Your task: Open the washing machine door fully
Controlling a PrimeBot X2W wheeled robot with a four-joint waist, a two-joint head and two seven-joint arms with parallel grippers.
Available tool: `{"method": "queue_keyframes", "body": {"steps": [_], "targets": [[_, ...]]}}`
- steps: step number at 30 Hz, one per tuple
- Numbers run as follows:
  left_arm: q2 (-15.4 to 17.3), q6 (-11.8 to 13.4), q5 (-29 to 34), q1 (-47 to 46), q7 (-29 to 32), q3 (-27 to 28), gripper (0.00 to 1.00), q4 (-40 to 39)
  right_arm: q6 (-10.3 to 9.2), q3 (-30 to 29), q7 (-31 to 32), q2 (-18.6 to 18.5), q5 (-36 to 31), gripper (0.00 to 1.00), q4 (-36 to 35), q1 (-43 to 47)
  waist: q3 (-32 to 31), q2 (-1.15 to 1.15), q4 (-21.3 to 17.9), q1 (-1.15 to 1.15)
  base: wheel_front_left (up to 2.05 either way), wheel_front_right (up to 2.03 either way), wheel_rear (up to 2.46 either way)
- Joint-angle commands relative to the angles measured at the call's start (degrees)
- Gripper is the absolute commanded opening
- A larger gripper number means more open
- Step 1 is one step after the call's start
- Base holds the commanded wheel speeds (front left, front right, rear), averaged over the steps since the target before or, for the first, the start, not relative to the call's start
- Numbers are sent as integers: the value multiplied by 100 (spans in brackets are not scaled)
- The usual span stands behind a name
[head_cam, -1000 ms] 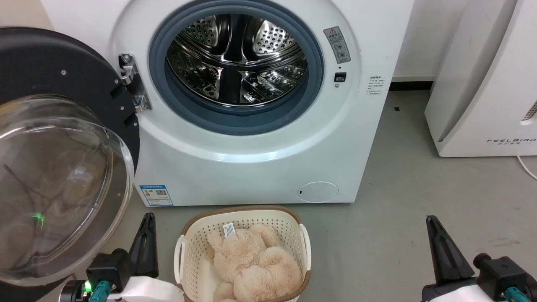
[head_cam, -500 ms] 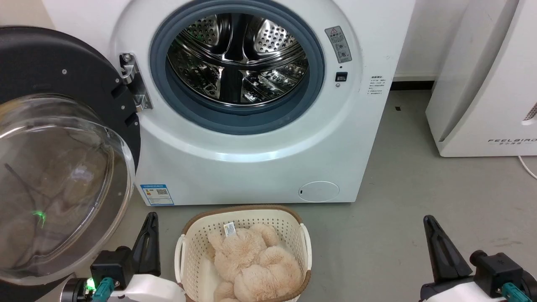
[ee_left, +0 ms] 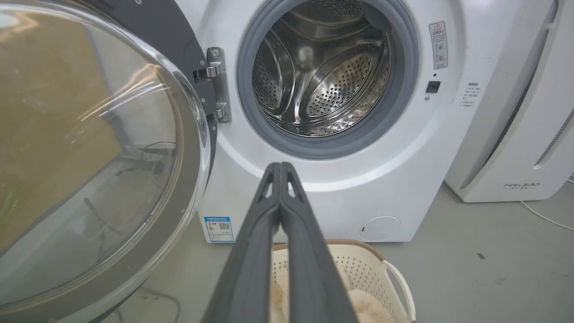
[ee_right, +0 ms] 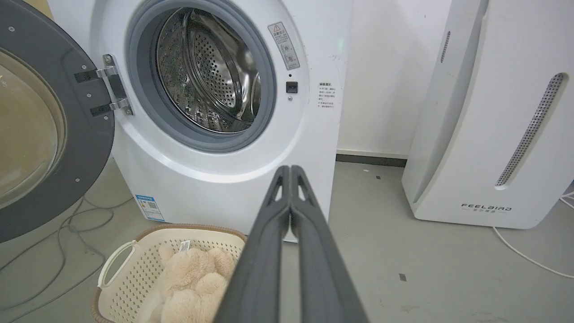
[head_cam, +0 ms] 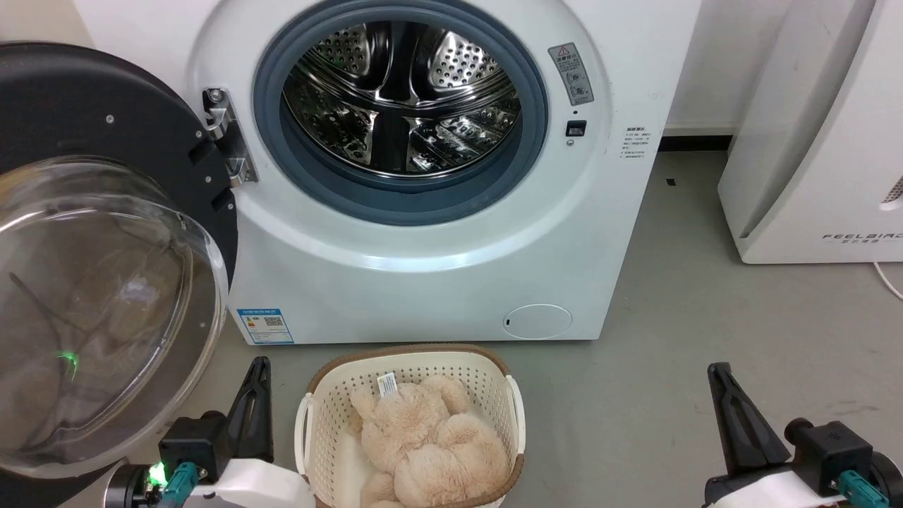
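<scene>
The white washing machine [head_cam: 437,282] faces me with its steel drum [head_cam: 402,99] exposed inside the grey-blue gasket. Its round black door [head_cam: 99,92] with the bulging glass bowl [head_cam: 106,310] hangs swung wide on the left hinge [head_cam: 226,134]; it also shows in the left wrist view as the door [ee_left: 89,157] and in the right wrist view as the door [ee_right: 49,134]. My left gripper [head_cam: 257,367] is shut and empty at the lower left, just right of the glass bowl, not touching it. My right gripper [head_cam: 719,374] is shut and empty over bare floor at the lower right.
A cream laundry basket [head_cam: 310,416] holding a beige plush toy [head_cam: 430,444] sits on the floor before the machine, between my arms. The white FEELBIRD appliance [head_cam: 818,141] stands to the right. Cables [ee_right: 67,224] lie on the floor under the door.
Both grippers have hardly moved. The whole picture has shifted a little, so the camera moved; door and machine stay put.
</scene>
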Motion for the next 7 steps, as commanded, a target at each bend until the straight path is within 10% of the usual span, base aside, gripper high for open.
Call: {"method": "queue_keyframes", "body": {"steps": [1, 7], "targets": [[3, 49, 41, -52, 40, 4, 0, -47, 18, 12, 45, 9, -59, 0, -27, -140, 2, 0, 2, 0, 0, 0, 0], [3, 53, 69, -57, 99, -6, 0, -72, 19, 16, 104, 10, -81, 0, -29, -161, 5, 0, 8, 0, 0, 0, 0]]}}
